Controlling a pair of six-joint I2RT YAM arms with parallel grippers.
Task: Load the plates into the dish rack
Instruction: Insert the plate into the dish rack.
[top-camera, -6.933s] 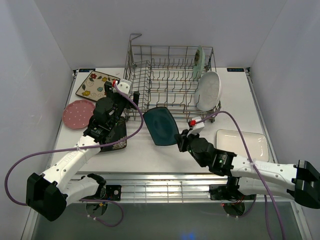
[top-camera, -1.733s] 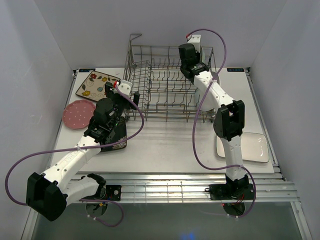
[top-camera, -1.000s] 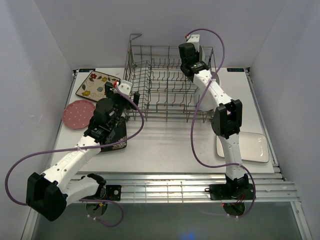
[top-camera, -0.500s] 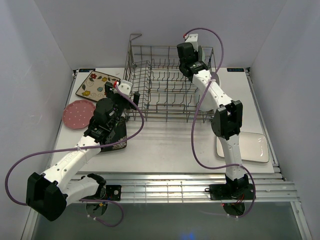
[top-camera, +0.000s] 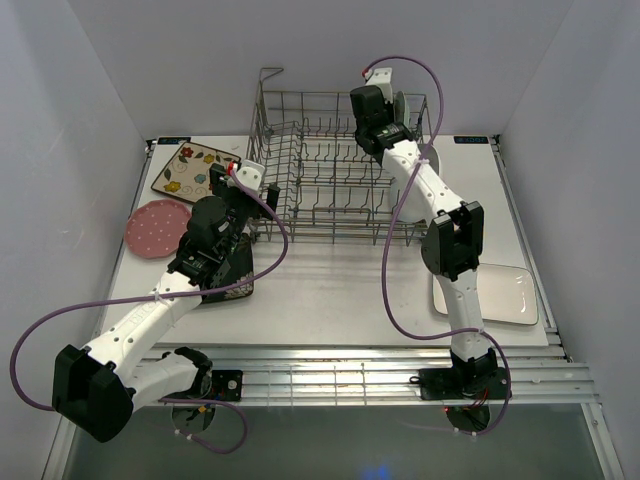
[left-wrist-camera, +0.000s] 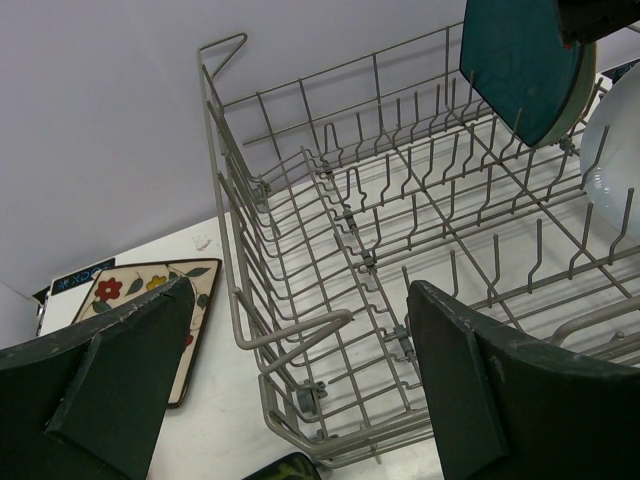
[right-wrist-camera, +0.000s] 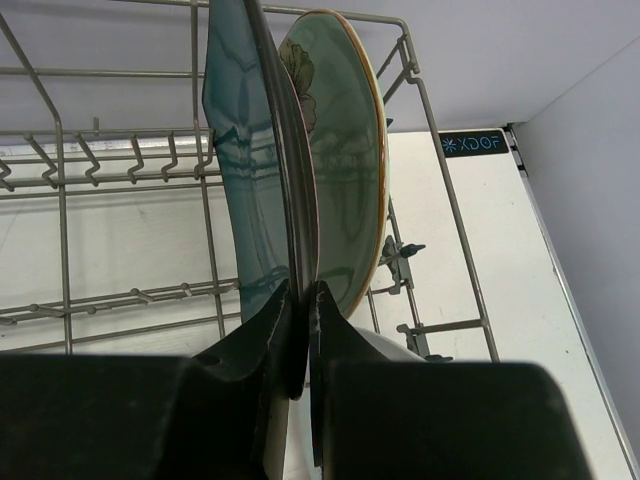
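1. Right hand (right-wrist-camera: 298, 300) clenched on the teal plate (right-wrist-camera: 240, 150); the plate is upright at the far right corner of the rack (top-camera: 330, 236), just beside the mint plate (right-wrist-camera: 345, 150).
2. Left hand (left-wrist-camera: 300, 380) spread wide, grasping nothing, near the rack's left front.
3. Pink plate (top-camera: 155, 228), floral plate (top-camera: 185, 170) and white rectangular plate (top-camera: 505, 292) lie on the bench (top-camera: 330, 290), outside the rack.

Right wrist cam: teal plate (right-wrist-camera: 235, 150) cut off at the top edge, lower rim buried between the right claw (right-wrist-camera: 300, 300) fingers. Mint-green plate (right-wrist-camera: 350, 150) half hidden behind it.

Top cam:
- That claw's fingers are blocked by its own wrist.
- Dark patterned plate (top-camera: 240, 278) mostly under the left arm (top-camera: 150, 310).
- White rectangular plate (top-camera: 505, 295) has its left side covered by the right arm (top-camera: 445, 240).

Left wrist cam: white oval plate (left-wrist-camera: 618, 150) cropped at the right edge. Cream floral plate (left-wrist-camera: 150, 283) partly behind a left claw (left-wrist-camera: 300, 290) finger.
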